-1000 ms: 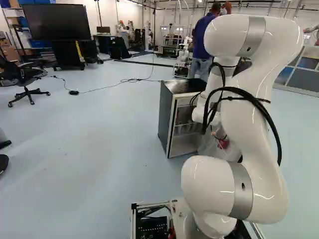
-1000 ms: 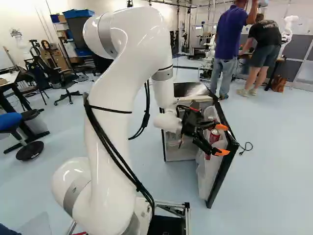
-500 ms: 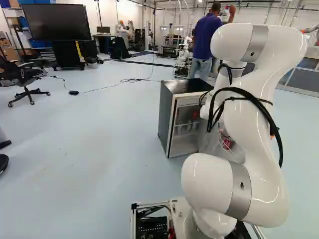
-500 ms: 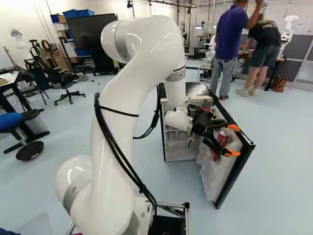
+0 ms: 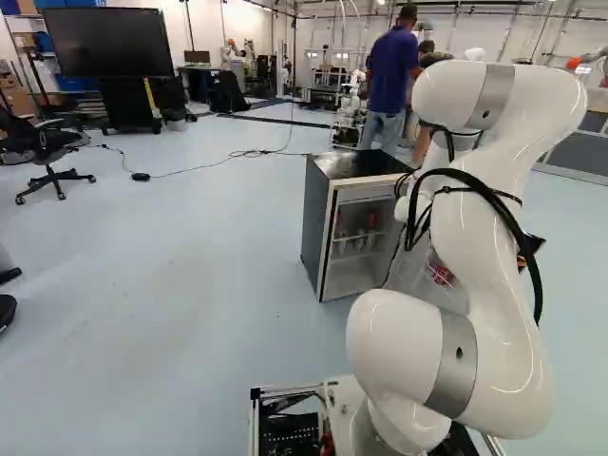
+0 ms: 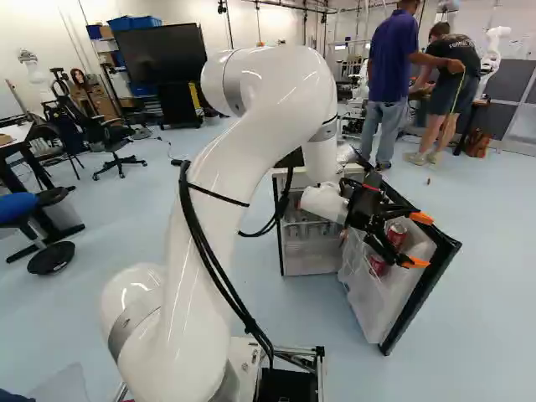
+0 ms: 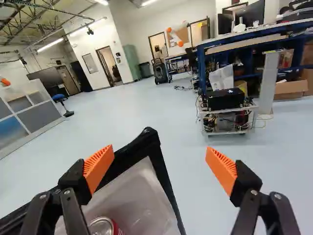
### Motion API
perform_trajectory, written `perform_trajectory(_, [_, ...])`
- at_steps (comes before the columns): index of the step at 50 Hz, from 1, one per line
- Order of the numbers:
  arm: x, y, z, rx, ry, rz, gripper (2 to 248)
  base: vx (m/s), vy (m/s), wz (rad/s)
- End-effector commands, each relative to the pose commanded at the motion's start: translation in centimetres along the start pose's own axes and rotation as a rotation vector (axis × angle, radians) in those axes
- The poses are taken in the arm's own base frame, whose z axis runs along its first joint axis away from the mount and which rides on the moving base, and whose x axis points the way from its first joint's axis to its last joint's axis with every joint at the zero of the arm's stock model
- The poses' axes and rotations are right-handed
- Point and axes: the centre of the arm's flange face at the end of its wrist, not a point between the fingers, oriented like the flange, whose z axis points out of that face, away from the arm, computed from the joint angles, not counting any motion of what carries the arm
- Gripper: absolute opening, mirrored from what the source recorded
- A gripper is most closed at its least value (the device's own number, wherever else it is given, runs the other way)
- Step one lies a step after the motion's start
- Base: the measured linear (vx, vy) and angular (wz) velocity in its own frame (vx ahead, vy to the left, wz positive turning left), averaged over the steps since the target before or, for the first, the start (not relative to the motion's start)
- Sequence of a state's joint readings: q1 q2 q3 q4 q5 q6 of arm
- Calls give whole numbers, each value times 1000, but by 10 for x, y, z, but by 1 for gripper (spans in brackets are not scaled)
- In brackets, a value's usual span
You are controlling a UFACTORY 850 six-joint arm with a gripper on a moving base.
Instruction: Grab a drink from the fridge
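While pincer [image 6: 420,240] stands spread, red can [image 7: 101,227] sits beneath it in fridge door [image 6: 421,293].

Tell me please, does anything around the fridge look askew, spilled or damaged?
Nothing looks spilled or damaged. The fridge stands upright; its open door, with red cans in it, fits the task. Only a cable trails over the floor beyond the fridge, slightly untidy.

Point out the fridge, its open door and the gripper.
Fridge [image 5: 353,164], left base view: its black top.
Open door [image 6: 419,297], right base view: its black edge.
Gripper [image 7: 159,148], wrist view: midway between its fingertips.
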State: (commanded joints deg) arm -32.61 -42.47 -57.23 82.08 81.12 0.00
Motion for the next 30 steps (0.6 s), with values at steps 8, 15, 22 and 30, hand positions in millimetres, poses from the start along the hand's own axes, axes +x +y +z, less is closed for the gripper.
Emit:
perform_trajectory(8, [0,1,0,0,0,-2,247,0,0,0])
perform_trajectory(15, [3,11,-8,25,-6,-24,247,0,0,0])
perform_trajectory(22, [6,21,-19,75,-13,-54,247,0,0,0])
perform_trajectory(30, [9,32,-31,151,-24,-91,247,0,0,0])
